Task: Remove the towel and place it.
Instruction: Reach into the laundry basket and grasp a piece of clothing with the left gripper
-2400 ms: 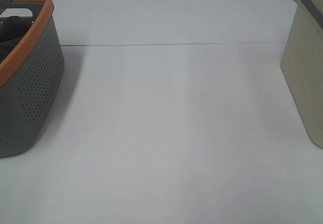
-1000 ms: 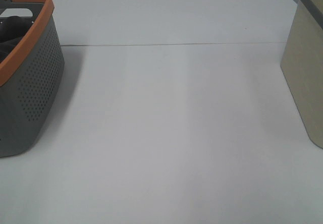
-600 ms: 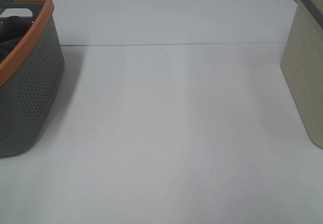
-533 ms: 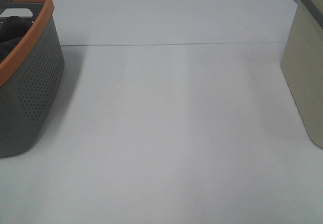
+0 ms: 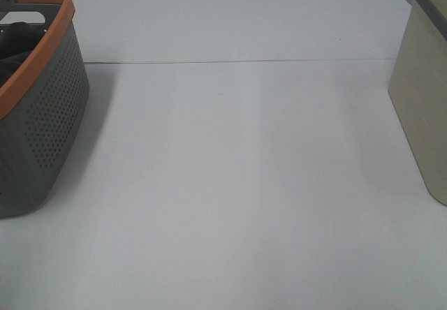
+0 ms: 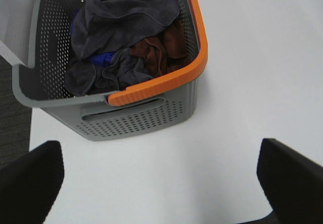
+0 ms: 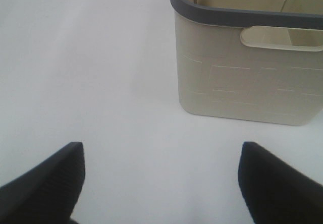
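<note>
A dark charcoal towel (image 6: 126,12) lies crumpled in soft folds at the top of a heap of cloths inside a grey perforated basket (image 6: 146,115) with an orange rim. One thick rolled edge curves across the towel's upper surface. Touching it in the same heap are a rust-brown cloth (image 6: 164,50) and a scrap of bright blue cloth (image 6: 101,58). The basket stands at the left edge of a white bench (image 5: 237,184). Well apart from it, at the right edge, stands a beige bin (image 7: 242,82) with a dark grey rim. The left gripper (image 6: 159,148) hangs above the bench just beside the basket. Its two black fingers (image 6: 30,178) are spread wide apart, holding nothing and touching nothing. The right gripper (image 7: 161,148) hangs over bare bench near the beige bin. Its fingers (image 7: 45,178) are likewise spread wide and empty. The high view shows neither gripper.
</note>
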